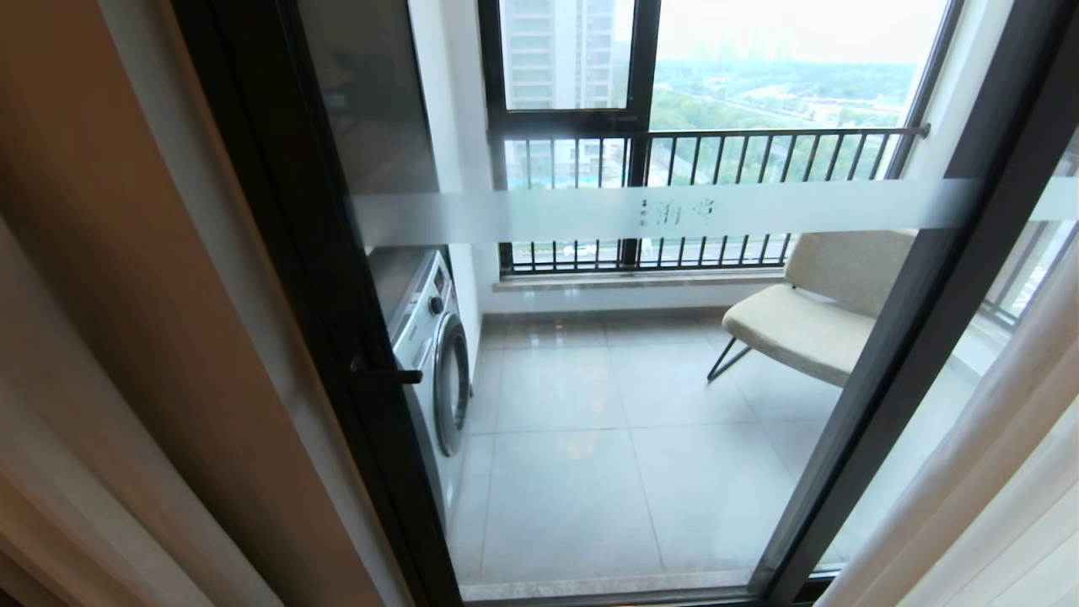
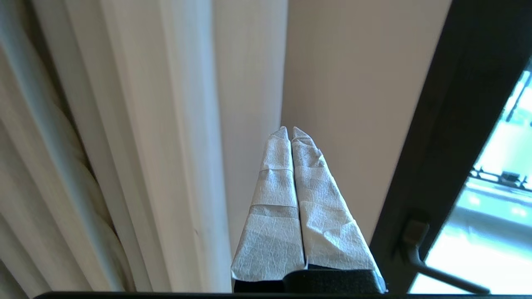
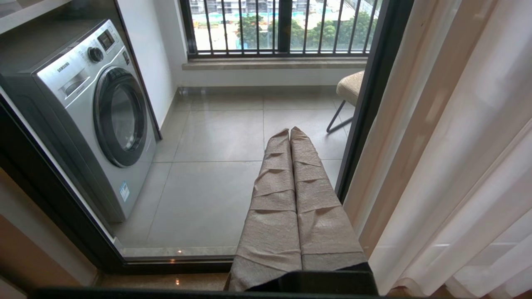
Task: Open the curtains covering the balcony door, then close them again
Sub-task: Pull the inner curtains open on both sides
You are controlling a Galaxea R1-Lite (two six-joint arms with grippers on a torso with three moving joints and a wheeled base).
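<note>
Beyond the glass lies a tiled balcony with a washing machine (image 1: pixel 430 354) on the left, a padded chair (image 1: pixel 809 316) on the right, and a black-framed window with railing bars (image 1: pixel 708 202) looking out on trees and towers. The balcony door (image 1: pixel 590 421), its glass crossed by a frosted white band (image 1: pixel 657 211), stands uncovered in the head view, with the curtains (image 1: pixel 995 472) drawn aside: sheer white folds at the right edge, thicker beige fabric at the far left. Neither arm shows in the head view.

In the left wrist view, the left gripper (image 2: pixel 289 128) has its tape-wrapped fingers (image 2: pixel 274 199) pressed together with nothing between them. It points at a plain beige surface; the gathered curtain pleats hang just beside it on one side, apart from the tips, and the door's black frame with its handle (image 2: pixel 419 245) stands on the other.

In the right wrist view, the right gripper (image 3: pixel 289 131) is likewise closed and empty, aimed at the door's lower glass, with curtain folds hanging beside it.
</note>
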